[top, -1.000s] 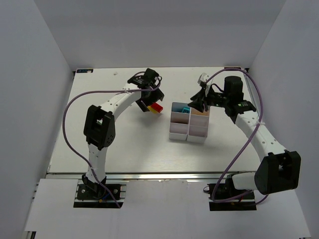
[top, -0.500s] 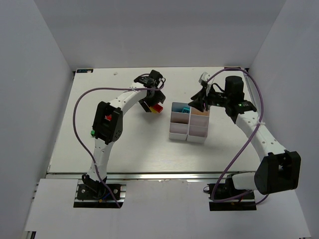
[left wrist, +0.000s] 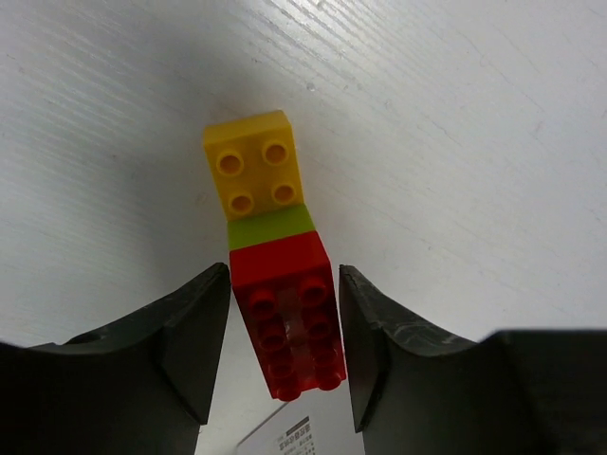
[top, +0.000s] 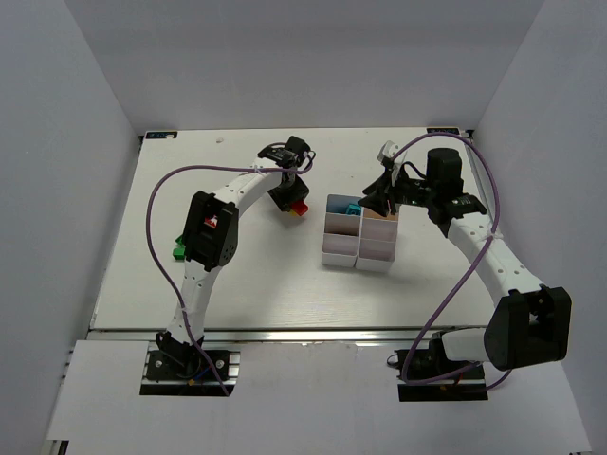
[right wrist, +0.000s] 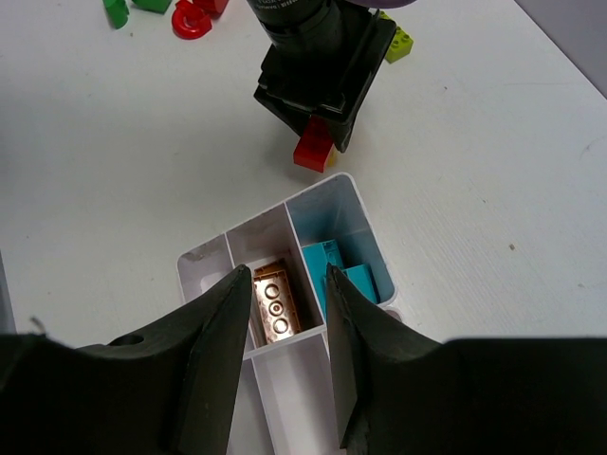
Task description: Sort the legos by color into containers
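A red brick (left wrist: 287,313) lies on the table, joined end to end with a lime piece (left wrist: 270,226) and a yellow brick (left wrist: 256,175). My left gripper (left wrist: 285,275) is down over it with a jaw against each long side. From above, the left gripper (top: 292,201) and the red brick (top: 299,208) sit just left of the white containers (top: 340,254). My right gripper (right wrist: 287,280) hovers open over the containers (right wrist: 190,261). Below it an orange brick (right wrist: 275,303) lies in one bin. Cyan bricks (right wrist: 341,275) fill the bin beside it.
Loose pieces lie far left on the table: green bricks (top: 178,249) and a red ring-shaped piece (right wrist: 190,19); a lime brick (right wrist: 398,45) lies behind my left gripper. The other bins (top: 375,251) look white inside, except the back right one, which looks orange. Grey walls enclose the table on three sides.
My left gripper's jaws have closed in from wide open onto the red brick, and the left arm's elbow has swung right, uncovering green bricks. The right arm has not moved.
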### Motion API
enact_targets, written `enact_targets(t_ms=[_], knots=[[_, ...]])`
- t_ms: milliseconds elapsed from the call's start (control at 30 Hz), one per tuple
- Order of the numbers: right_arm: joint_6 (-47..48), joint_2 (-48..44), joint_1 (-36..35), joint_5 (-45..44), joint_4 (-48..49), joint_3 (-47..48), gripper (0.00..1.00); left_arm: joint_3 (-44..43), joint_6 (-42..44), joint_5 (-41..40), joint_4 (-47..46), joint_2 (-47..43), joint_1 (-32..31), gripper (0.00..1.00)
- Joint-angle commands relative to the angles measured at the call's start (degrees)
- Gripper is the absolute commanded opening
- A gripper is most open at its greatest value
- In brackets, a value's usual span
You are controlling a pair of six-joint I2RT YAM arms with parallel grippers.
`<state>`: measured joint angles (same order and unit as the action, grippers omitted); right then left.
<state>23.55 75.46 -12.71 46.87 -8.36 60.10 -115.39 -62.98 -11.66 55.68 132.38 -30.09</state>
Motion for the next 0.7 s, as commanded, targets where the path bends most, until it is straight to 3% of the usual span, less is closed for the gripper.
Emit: enact_targets(t_ms=[0,133,267,400,433,467,600,667], knots=[[-0.4,-1.5,0.5,1.0,1.8,-0.2,0.43,-2.1,0.3,-1.8,0.2,-1.2,0.4,0.58],[-0.5,-1.6,0.4,1.1,1.9,-0.2,0.43,-1.4,0.7,-1.7,0.0,-1.2,0.5,0.53],[-0.7,-1.7,0.4,1.0,1.8,-0.2,0.43,-0.7,1.0,-1.3,-0.8,-1.8,0.5,0.42],[-1.4,-1.8,0.5,1.2,1.7,-0.1,0.43,-0.6,2.2,-0.1,-1.5,-3.9,0.6,0.19],[-1.8,-1.9,0.5,1.1,1.7,0.1,0.43,-0.6,3.2,0.1,-1.6,-4.8,0.8,0.06],[-2.3,-1.8,0.4,1.3,1.9,0.2,0.43,-0.6,3.7,0.3,-2.0,-5.9,0.9,0.00],[-8.7,-1.7,0.5,3.1,3.3,0.6,0.42,3.5,8.4,2.3,-5.7,-14.7,1.8,0.00],[-12.7,-1.5,0.4,4.0,5.7,0.6,0.40,11.0,11.2,5.0,-11.5,-23.0,2.8,0.00]])
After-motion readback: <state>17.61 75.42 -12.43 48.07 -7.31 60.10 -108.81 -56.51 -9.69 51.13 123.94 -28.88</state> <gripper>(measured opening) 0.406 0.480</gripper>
